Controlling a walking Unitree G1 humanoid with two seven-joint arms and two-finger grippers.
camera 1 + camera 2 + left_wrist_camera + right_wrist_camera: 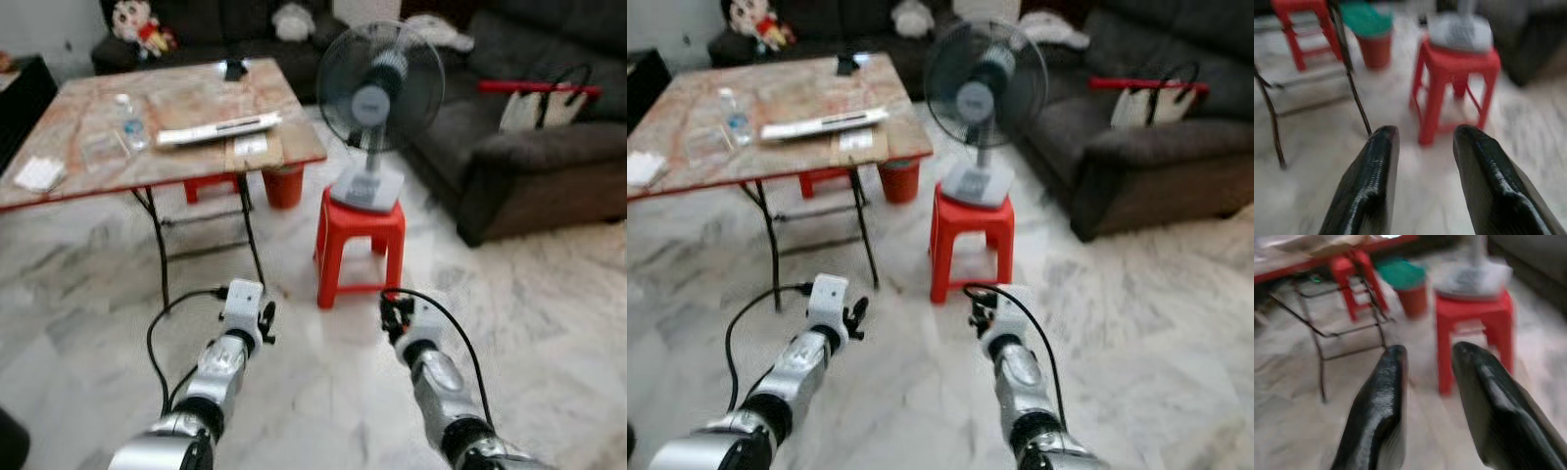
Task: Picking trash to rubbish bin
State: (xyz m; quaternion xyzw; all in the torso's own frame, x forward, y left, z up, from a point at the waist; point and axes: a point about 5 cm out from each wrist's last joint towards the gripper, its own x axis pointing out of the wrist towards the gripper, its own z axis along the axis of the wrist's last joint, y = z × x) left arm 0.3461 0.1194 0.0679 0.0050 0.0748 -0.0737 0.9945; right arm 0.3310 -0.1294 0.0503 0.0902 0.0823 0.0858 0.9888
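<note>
Early in the trash run, nothing yet picked up; left gripper [1422,161] raised over bare marble floor [549,323] at seven o'clock in the head view, fingers [1369,181] spread with a clear gap and nothing between them; right gripper [1427,382] alongside at five o'clock, likewise parted and carrying nothing. Red rubbish bin [283,184] with green liner standing under the folding table [186,108] at about twelve o'clock from the grippers, just behind the table's black legs [253,240] and beside a red stool [211,186] further under the top. Possible trash on the tabletop: clear plastic bottle [129,117] at eleven o'clock, white crumpled paper [39,173] at ten o'clock near the table's front edge, long white flat item [217,129] near centre; which of these counts as rubbish, hard to judge. Remaining, by the look of it: approach, grasp, carry to the bin, release.

Open floor straight ahead and toward three o'clock; narrower going at one o'clock, with a standing fan [377,98] perched on a second red stool [360,245] and likely easy to topple; dark sofa [529,157] closing off two o'clock; table's near edge and crossed legs hemming in eleven o'clock.
</note>
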